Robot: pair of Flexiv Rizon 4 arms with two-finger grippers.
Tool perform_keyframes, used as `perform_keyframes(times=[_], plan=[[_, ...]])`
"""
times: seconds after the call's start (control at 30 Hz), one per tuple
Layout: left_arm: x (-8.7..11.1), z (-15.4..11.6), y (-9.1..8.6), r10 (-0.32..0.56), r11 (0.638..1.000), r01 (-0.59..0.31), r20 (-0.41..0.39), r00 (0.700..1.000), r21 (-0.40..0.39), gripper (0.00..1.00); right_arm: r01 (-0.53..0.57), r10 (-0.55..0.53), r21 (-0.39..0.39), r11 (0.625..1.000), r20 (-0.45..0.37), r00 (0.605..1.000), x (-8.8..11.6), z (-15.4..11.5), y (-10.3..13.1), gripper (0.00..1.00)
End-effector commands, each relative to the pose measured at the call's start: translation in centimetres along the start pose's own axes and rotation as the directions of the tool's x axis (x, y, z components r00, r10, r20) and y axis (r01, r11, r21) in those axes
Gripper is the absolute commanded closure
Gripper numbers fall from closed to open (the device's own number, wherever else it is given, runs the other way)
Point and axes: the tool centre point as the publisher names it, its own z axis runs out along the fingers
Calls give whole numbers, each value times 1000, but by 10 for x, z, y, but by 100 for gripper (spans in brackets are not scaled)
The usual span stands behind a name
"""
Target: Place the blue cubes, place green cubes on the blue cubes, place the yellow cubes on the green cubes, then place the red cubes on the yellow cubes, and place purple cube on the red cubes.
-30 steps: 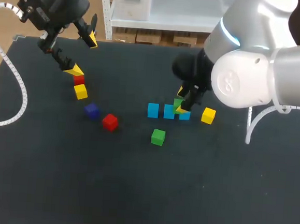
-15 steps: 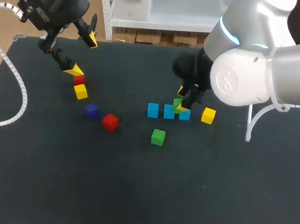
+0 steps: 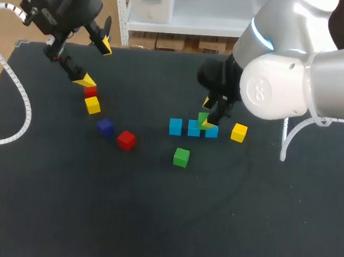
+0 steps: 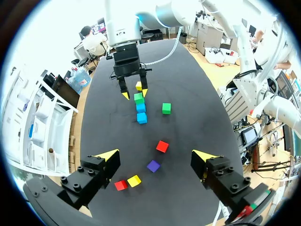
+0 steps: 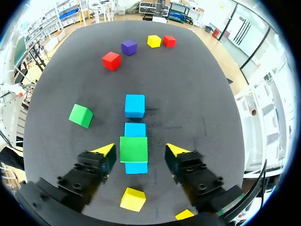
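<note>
A green cube [image 5: 133,149] sits atop two of the three blue cubes [image 5: 135,105] in a row. It lies between the released fingers of the right end effector [image 5: 140,150], and neither finger touches it. The row lies mid-worktop [image 3: 152,222], well apart from every edge. The right arm [image 3: 283,83] points down over it. The left end effector [image 3: 95,62], spread wide, hangs tilted near the far-left corner, high above the worktop.
</note>
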Motion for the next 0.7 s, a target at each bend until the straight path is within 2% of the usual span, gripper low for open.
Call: perform_keyframes(times=[0.03, 0.1, 0.4, 0.57, 0.7], plan=[[1, 0, 0, 3, 1000, -3, 2, 1000, -1, 0, -6, 6, -3, 1000, 16, 1000, 1, -9, 3, 7], [1, 0, 0, 3, 1000, -3, 2, 1000, -1, 0, -22, 22, 6, 1000, 28, 999, 2, -15, 5, 0], [1, 0, 0, 3, 1000, -3, 2, 1000, -1, 0, -110, 92, 103, 989, 168, 981, 15, -51, 11, 0], [1, 0, 0, 3, 1000, -3, 2, 1000, -1, 0, -158, 119, 133, 979, 261, 958, 35, -65, 17, 0], [1, 0, 0, 3, 1000, -3, 2, 1000, -1, 0, -208, 164, 111, 972, 316, 934, 57, -73, 24, 0]])
